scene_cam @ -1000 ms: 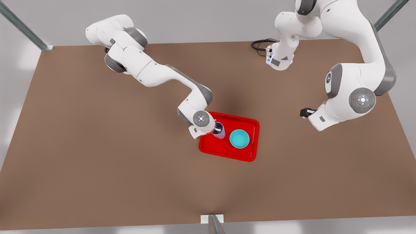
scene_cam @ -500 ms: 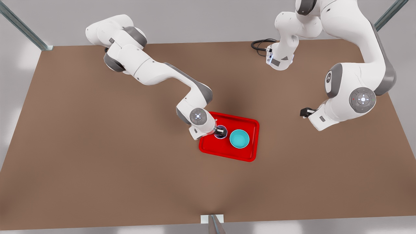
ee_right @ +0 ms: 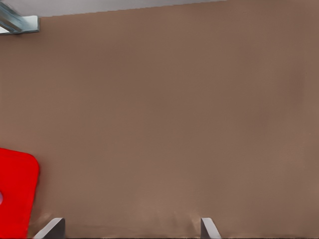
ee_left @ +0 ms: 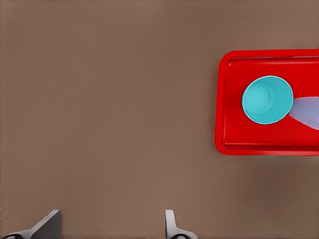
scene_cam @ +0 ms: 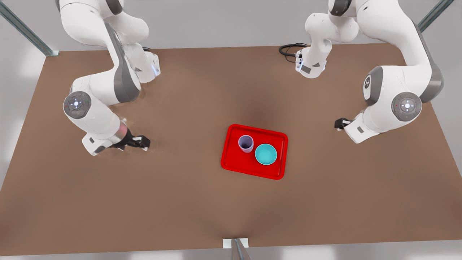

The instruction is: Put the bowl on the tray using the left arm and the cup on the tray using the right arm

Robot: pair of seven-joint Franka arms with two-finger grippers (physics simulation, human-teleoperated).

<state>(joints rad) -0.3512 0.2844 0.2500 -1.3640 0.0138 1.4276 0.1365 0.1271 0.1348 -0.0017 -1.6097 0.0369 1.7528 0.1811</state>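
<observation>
- The cup (scene_cam: 245,143) and the bowl (scene_cam: 266,154) both stand on the red tray (scene_cam: 252,169), just beside each other; I judge the task finished.
- Your right pincer (scene_cam: 143,142) is spread and empty, well apart from the tray, on the front view's left.
- Your left pincer (scene_cam: 338,124) is also spread and empty, on the front view's right, nearer to the bowl.
- No reach is needed on the table (scene_cam: 180,202).

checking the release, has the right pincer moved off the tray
Yes. The right pincer has moved toward the front view's left, off the tray, and is now open over the table; the cup stays on the tray.
</observation>
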